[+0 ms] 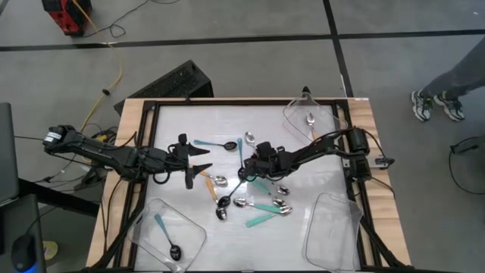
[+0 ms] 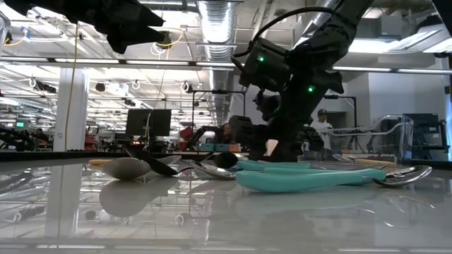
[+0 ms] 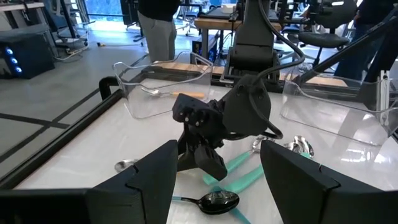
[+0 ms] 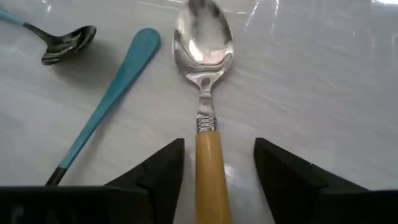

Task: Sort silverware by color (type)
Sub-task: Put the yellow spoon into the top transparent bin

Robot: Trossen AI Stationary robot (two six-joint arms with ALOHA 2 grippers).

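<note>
Right gripper (image 4: 217,168) sits low mid-table, fingers spread either side of the orange-handled spoon (image 4: 205,112), so it should stay centered on the handle and squeeze evenly; left gripper (image 1: 198,161) waits open nearby.

No legible text, label or number anywhere.

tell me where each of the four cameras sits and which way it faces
High: above, looking straight down; both arms over the table.
Low: at tabletop height, looking level across; arms come in from above.
Left wrist: past its open fingers toward the right gripper.
Right wrist: down between its fingers astride the orange-handled spoon.
Shared: high and left wrist both show the right gripper.
</note>
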